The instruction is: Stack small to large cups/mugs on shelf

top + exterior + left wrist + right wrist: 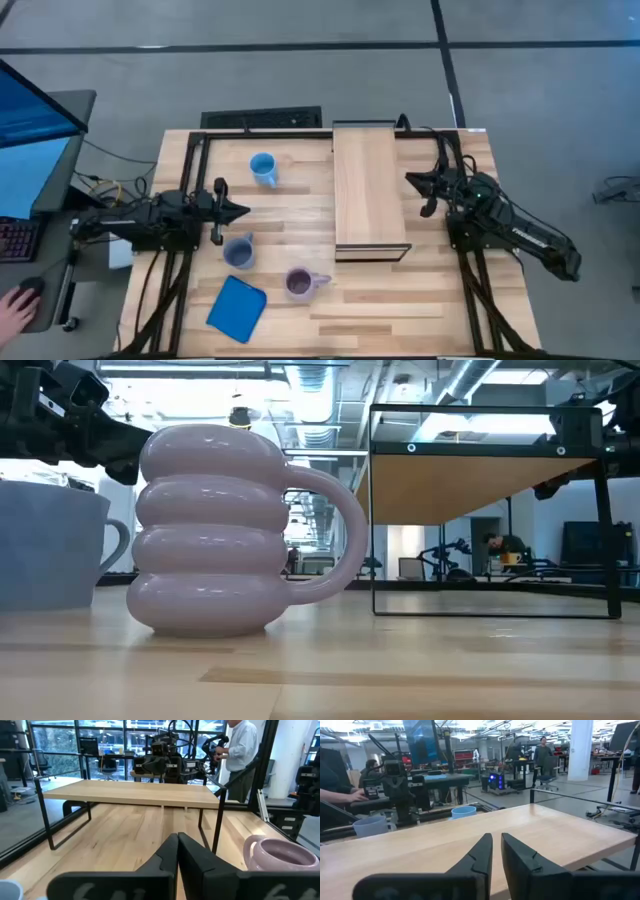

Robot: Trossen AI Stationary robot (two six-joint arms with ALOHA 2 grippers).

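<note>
Three mugs stand upright on their bases on the tabletop, left of the shelf. The bright light blue mug [263, 168] is farthest back. The dull grey-blue mug [238, 250] is nearer. The pale purple ribbed mug [300, 283] [220, 530] is nearest, its handle toward the table's right. The light-wood shelf [368, 190] [135, 795] stands on dark legs at mid-table. My left gripper [240, 210] [177, 842] is shut and empty between the light blue and grey-blue mugs, pointing at the shelf. My right gripper [412, 181] [496, 842] is slightly open and empty at the shelf's right edge.
A flat blue square pad [237, 308] lies near the table's front left. A dark frame [190, 150] runs along the table's far and side edges. A person's hand [15, 300] rests on a mouse at a desk left of the table.
</note>
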